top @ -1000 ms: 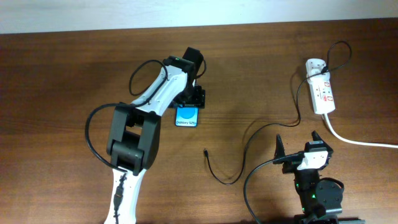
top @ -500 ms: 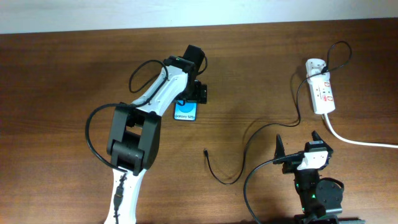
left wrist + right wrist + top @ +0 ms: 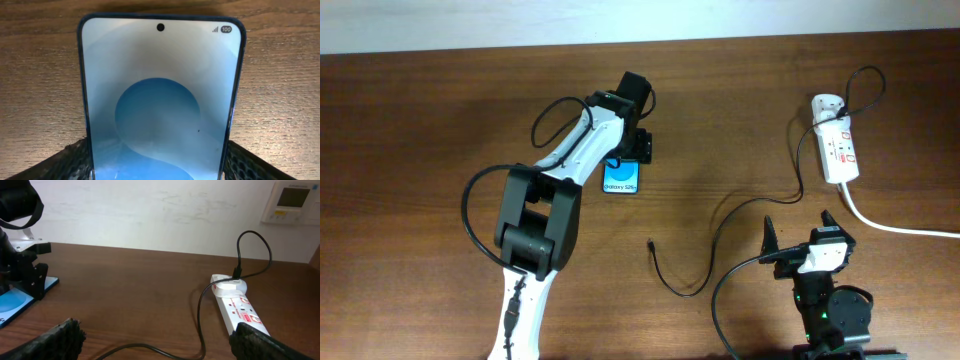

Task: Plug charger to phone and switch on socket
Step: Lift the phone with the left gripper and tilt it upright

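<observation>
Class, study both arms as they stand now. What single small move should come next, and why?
Probably the left gripper should grip the phone and lift it off the table. The left gripper is around the phone but not yet shut on it, while the tip lies loose on the table, unplugged, and the right gripper is open and empty.
</observation>
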